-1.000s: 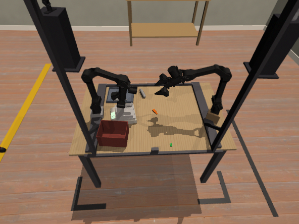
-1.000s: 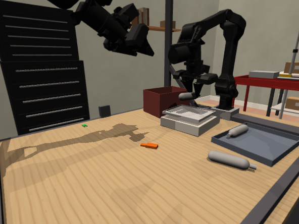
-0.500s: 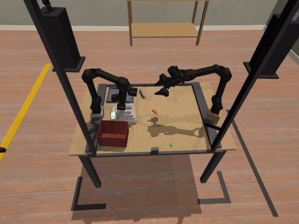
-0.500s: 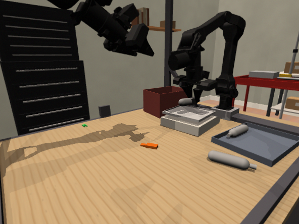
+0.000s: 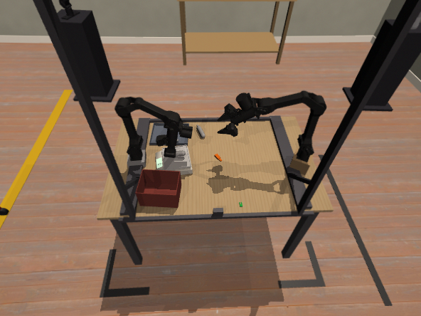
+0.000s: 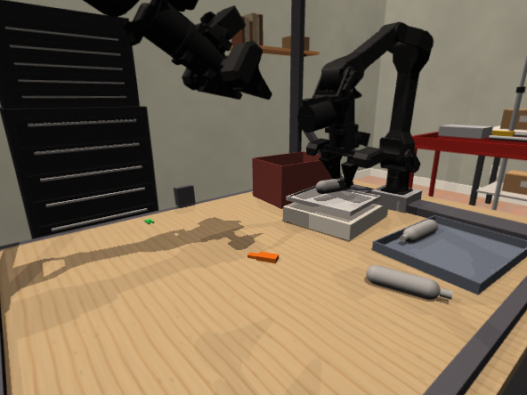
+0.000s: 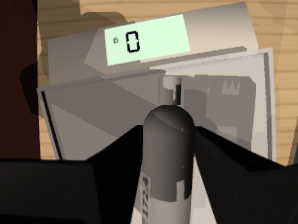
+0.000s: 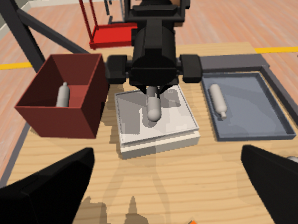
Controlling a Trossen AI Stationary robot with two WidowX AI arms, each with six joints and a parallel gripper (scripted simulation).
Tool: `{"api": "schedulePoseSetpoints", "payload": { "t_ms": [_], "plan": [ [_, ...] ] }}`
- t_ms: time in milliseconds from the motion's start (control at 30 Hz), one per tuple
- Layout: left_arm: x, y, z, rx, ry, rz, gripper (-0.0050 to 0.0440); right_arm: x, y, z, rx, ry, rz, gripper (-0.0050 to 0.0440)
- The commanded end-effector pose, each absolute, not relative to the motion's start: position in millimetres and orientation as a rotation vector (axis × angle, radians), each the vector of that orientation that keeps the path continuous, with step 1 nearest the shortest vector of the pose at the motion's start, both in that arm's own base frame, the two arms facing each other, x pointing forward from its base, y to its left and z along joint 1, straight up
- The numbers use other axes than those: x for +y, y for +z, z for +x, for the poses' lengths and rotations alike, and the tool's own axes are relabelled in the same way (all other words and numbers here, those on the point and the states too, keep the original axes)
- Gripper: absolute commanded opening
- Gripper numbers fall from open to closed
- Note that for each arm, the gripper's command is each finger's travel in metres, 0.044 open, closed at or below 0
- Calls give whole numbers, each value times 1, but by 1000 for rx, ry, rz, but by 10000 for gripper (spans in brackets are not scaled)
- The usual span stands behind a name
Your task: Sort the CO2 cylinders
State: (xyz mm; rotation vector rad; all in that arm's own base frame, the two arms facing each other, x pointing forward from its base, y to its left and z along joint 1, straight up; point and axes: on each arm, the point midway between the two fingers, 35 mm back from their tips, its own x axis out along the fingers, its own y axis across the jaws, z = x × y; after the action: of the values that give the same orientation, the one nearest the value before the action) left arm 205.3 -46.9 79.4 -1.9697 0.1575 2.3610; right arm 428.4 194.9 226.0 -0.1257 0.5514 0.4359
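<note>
Cylinder (image 5: 181, 153) (image 6: 328, 186) (image 7: 169, 150) (image 8: 154, 109) in my grasp, folks, lying level over the scale, neck toward the display! Across the wooden table (image 5: 249, 146) (image 6: 222, 311) (image 7: 289, 100) (image 8: 150, 175) we go: the dark red bin (image 5: 158, 197) (image 6: 267, 182) (image 7: 17, 75) (image 8: 60, 122) has one bottle (image 8: 63, 95) inside, leaning neck up. On the scale's other side, the blue-grey tray (image 5: 153, 133) (image 6: 481, 253) (image 8: 255, 110) has another bottle (image 6: 419, 230) (image 8: 218, 100) flat on its floor. Between them sits the pale scale (image 5: 186, 171) (image 6: 329, 224) (image 7: 65, 60) (image 8: 160, 147), its display (image 5: 159, 163) (image 7: 165, 37) reading 0! And the jaws: my left gripper (image 5: 170, 154) (image 6: 340, 180) (image 7: 168, 132) (image 8: 152, 92) is clamped round the cylinder's sides, while my right gripper (image 5: 219, 125) (image 6: 255, 96) (image 8: 167, 153) hangs above the table, spread wide with nothing between its fingers. A loose bottle (image 5: 200, 132) (image 6: 402, 281) (image 8: 292, 159) lies on the wood near the tray. Smaller now: an orange piece (image 5: 217, 157) (image 6: 267, 257) (image 8: 191, 222) lies mid-table, and smallest, a green bit (image 5: 240, 204) (image 6: 149, 221) near the edge!
</note>
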Motion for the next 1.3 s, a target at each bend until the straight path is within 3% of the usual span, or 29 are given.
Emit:
{"api": "schedulePoseSetpoints", "payload": {
  "t_ms": [0, 633, 667, 900, 1033, 1267],
  "plan": [
    [-48, 73, 205, 162, 2363, -1975, -50, 195, 238, 428, 523, 436, -119, 440],
    [-51, 74, 216, 166, 2339, -2006, -50, 195, 238, 428, 523, 436, -119, 440],
    [-51, 74, 216, 166, 2339, -2006, 24, 195, 238, 428, 523, 436, -119, 440],
    [-49, 73, 214, 163, 2343, -1997, 192, 195, 238, 428, 523, 436, -119, 440],
    [-49, 73, 214, 163, 2343, -1997, 195, 195, 238, 428, 523, 436, -119, 440],
    [-48, 112, 221, 167, 2324, -2019, 363, 195, 238, 428, 523, 436, -119, 440]
  ]
}}
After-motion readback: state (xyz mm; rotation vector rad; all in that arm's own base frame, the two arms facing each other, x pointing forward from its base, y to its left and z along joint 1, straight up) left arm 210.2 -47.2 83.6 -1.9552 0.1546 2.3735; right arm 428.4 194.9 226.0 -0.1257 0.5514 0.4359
